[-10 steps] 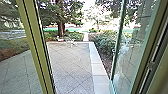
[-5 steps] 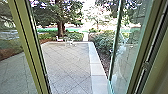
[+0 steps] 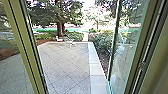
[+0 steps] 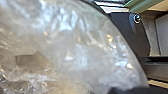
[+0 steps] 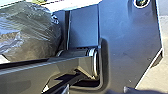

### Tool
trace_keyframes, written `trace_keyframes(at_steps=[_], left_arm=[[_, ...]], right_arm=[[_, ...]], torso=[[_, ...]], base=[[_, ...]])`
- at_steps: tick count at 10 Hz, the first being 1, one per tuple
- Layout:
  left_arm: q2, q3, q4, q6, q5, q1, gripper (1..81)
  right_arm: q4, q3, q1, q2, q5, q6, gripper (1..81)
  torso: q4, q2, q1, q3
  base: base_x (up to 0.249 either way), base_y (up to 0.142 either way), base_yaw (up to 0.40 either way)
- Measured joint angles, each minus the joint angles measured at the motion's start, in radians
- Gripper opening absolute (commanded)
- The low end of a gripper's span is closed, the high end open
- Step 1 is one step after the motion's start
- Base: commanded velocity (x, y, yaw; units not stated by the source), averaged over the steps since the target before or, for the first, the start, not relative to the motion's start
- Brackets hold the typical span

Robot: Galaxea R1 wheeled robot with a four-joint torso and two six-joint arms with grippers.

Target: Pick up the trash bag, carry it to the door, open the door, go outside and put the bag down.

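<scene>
At the doorway, looking out between a yellow-green frame (image 3: 21, 47) and an angled glass door (image 3: 126, 52) onto the paved yard (image 3: 67, 65) — edged with pale stone (image 3: 96, 68), with shrubs (image 3: 102, 41) beyond and a thick tree trunk (image 3: 60, 27) at the far end. From the left wrist, looking close onto the trash bag (image 4: 67, 42), translucent, creased and glossy; from the right wrist, seeing it bulge beside the robot's own dark parts, in bright light. Cannot tell whether either gripper is clenched, released or grasping the bag — not shown plainly enough.
</scene>
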Motion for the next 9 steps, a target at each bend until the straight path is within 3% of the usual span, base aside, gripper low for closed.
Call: trace_keyframes(at_steps=[9], left_arm=[[0.000,-0.001,0.000,0.000,0.000,0.000,1.0]], right_arm=[[0.000,-0.003,-0.001,0.002,0.010,0.000,81.1]], torso=[[0.000,0.000,0.000,0.000]], base=[[0.000,0.000,0.000]])
